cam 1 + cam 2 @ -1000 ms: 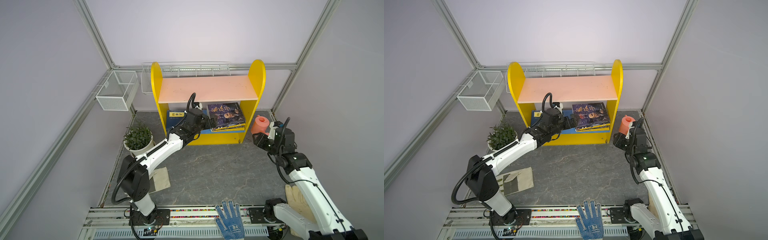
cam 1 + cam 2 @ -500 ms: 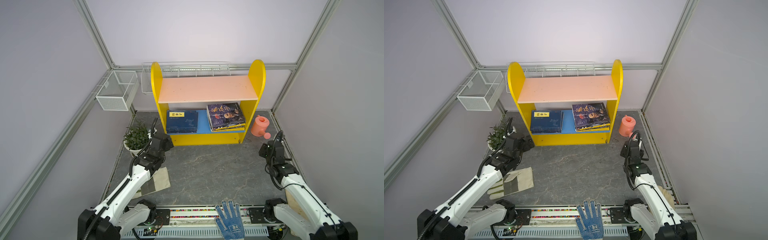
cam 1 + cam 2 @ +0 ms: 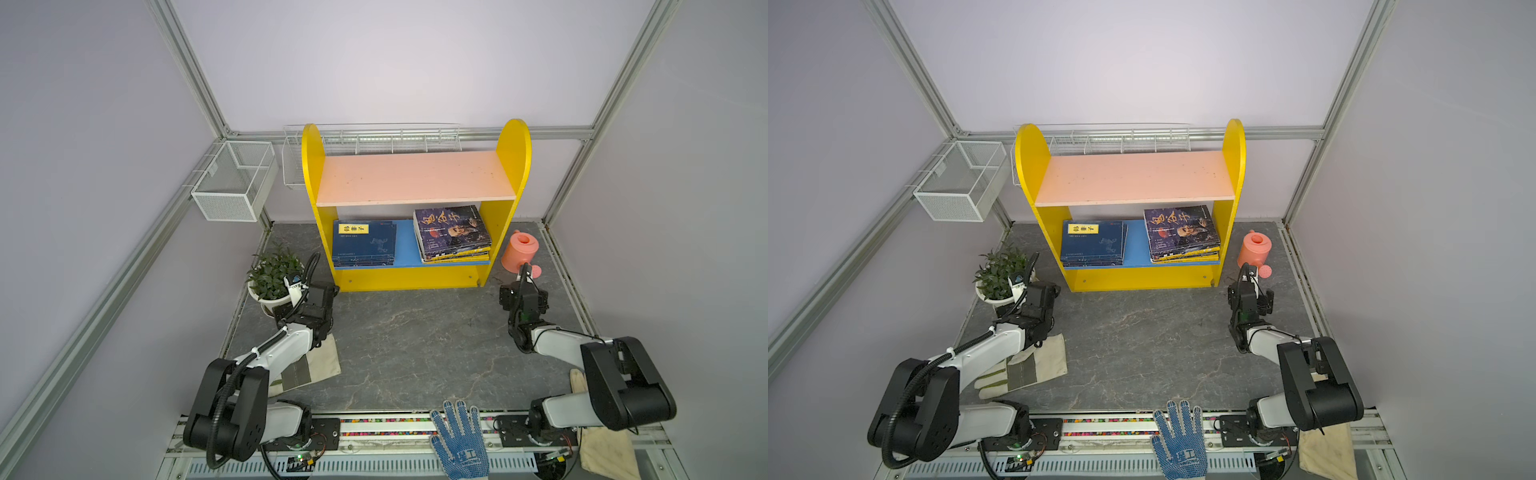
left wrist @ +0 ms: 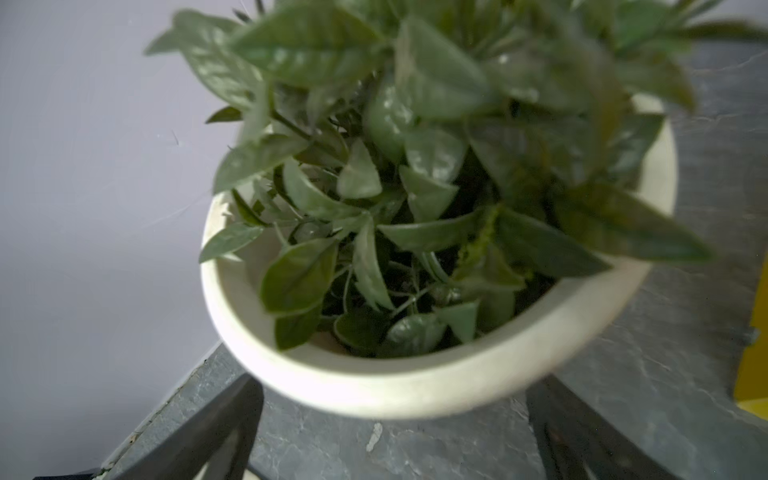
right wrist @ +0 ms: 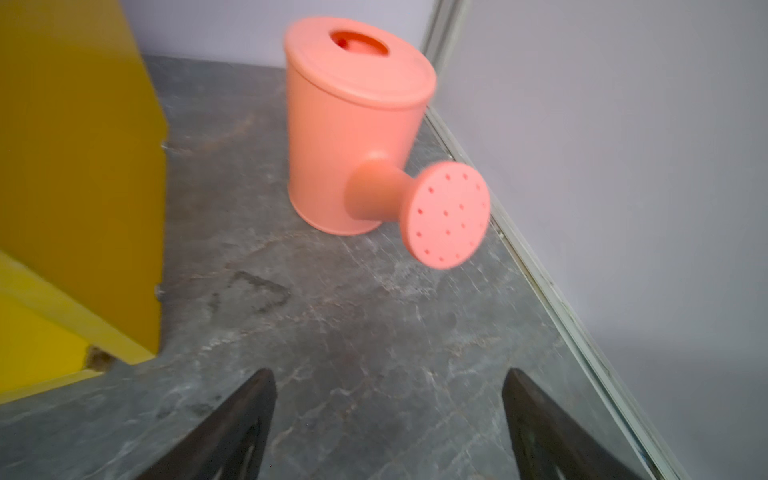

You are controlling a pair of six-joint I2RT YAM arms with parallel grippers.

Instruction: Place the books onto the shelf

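Potted plant fronts left end effector; watering can, right end effector.

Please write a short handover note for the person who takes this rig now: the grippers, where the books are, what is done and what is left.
Left gripper: jaws open, empty, near the potted plant.
Right gripper: jaws open, empty, near the watering can.
Books: navy stack and dark stack lie flat on the blue lower board of the shelf.
Done: all visible books are shelved.
To do: no book shows on the table; seemingly nothing.
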